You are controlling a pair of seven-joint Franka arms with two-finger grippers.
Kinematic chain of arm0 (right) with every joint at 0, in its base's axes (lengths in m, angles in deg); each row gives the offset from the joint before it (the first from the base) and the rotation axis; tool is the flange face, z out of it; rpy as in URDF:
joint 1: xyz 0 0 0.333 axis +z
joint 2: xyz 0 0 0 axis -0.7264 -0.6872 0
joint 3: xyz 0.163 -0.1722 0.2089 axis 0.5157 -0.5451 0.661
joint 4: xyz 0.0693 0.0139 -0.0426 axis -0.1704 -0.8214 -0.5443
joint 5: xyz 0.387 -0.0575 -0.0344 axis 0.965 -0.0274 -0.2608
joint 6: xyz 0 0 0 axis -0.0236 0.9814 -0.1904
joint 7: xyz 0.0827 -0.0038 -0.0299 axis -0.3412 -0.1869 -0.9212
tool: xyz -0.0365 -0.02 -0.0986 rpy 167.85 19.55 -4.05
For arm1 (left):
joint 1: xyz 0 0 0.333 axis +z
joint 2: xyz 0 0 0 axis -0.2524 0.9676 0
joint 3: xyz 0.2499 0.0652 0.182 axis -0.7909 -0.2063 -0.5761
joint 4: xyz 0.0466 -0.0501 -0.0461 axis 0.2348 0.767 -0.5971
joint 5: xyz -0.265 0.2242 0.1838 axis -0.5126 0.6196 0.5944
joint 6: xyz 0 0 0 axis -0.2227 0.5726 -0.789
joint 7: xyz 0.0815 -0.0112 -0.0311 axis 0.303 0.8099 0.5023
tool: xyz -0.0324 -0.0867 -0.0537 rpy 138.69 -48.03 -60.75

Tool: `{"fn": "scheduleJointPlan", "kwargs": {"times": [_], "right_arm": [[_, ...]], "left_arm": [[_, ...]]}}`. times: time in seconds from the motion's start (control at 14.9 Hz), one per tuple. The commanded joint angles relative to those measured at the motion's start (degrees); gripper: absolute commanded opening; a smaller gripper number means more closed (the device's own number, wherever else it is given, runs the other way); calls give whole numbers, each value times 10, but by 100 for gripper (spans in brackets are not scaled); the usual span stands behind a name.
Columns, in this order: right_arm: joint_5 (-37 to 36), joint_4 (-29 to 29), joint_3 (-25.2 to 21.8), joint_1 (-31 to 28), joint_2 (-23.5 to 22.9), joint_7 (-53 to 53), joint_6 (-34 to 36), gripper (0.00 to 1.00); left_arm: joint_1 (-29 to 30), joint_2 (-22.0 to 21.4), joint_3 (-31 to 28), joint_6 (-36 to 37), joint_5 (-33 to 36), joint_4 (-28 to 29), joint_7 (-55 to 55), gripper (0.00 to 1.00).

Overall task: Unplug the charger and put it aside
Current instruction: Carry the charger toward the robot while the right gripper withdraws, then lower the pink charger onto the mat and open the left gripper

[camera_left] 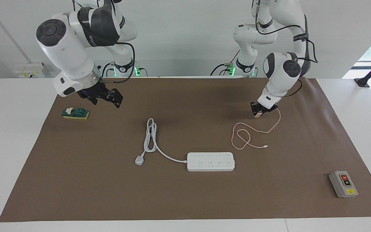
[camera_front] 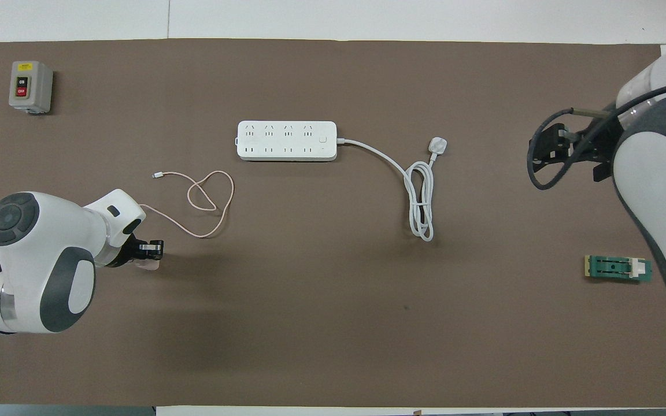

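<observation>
The charger sits pinched between the left gripper's jaws, low over the brown mat toward the left arm's end of the counter. Its pink cable trails away from the robots in loops on the mat, ending beside the white power strip, unplugged from it. The right gripper hovers near a green switch; its jaws stand wide open.

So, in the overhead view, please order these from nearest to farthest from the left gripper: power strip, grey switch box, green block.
From the left gripper, shut on the charger:
1. Power strip, mid-table, farther from the robots.
2. Grey switch box, corner at the left arm's end.
3. Green block, at the right arm's end.
</observation>
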Motion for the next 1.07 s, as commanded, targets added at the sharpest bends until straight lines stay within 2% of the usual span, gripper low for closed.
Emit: {"fn": "scheduleJointPlan", "kwargs": {"times": [0.0,0.07,0.13,0.2,0.27,0.6,0.87,1.0], "right_arm": [[-29,-65,18,-20,67,-18,4,100],[-22,-73,34,-52,83,-23,22,100],[-23,-76,51,-70,85,-25,20,100],[-29,-76,51,-75,85,-40,20,100],[-30,-72,50,-80,84,-77,20,100],[-29,-77,48,-83,85,-81,-2,100],[-18,-69,25,-63,79,-79,-4,100],[-16,-67,23,-54,77,-78,0,100]], "left_arm": [[37,-1,3,-13,-9,13,-41,32],[46,-3,3,-8,-9,13,-49,58],[54,-4,3,-3,-9,13,-55,76],[66,-6,3,-1,-9,11,-67,91],[77,-8,3,9,-9,6,-78,100],[105,-16,3,119,-9,-65,-105,100],[115,-15,3,158,-12,-107,-105,100],[113,-13,3,154,-24,-108,-105,100]]}}
